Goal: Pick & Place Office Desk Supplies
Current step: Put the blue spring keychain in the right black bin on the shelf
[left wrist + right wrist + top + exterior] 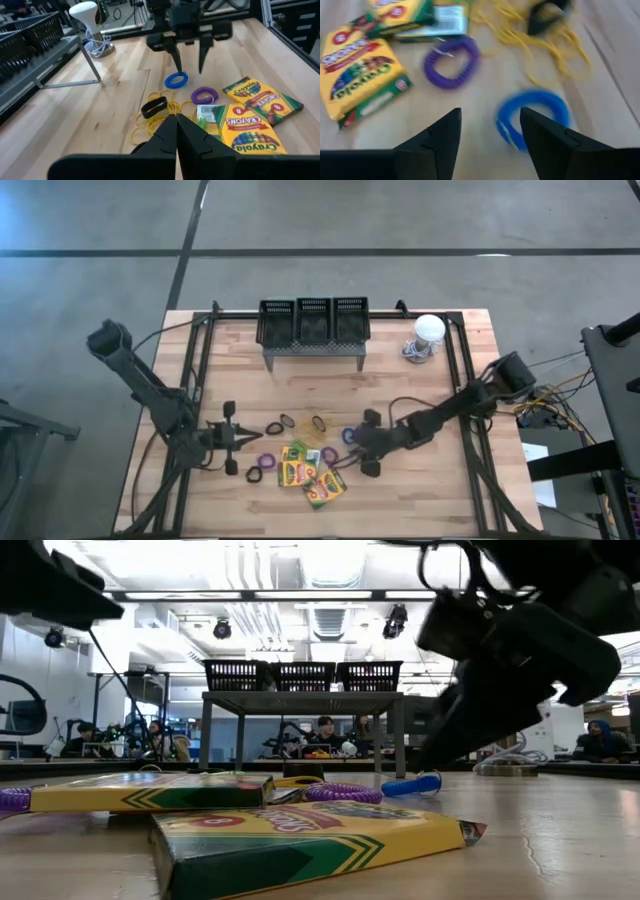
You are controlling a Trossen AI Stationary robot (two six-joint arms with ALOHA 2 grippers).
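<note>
Our right gripper (490, 137) hangs low over the blue loop (532, 120), jaws spread with one finger at the loop's near rim. The loop lies flat on the counter (420, 480) toward the middle of the near half, just beside a purple loop (452, 62), with the crayon boxes (312, 472) close by. To do this well, we judge we should centre one finger inside the ring and one outside, descend until the tips touch wood, then close on the rim.

Our left gripper (175, 132) waits toward the left edge with jaws pressed together.

The mesh bins (314, 320) sit on a grey stand (312, 352) at the far edge; the wood between looks open, so lifting clear of the stand's front edge matters most.
</note>
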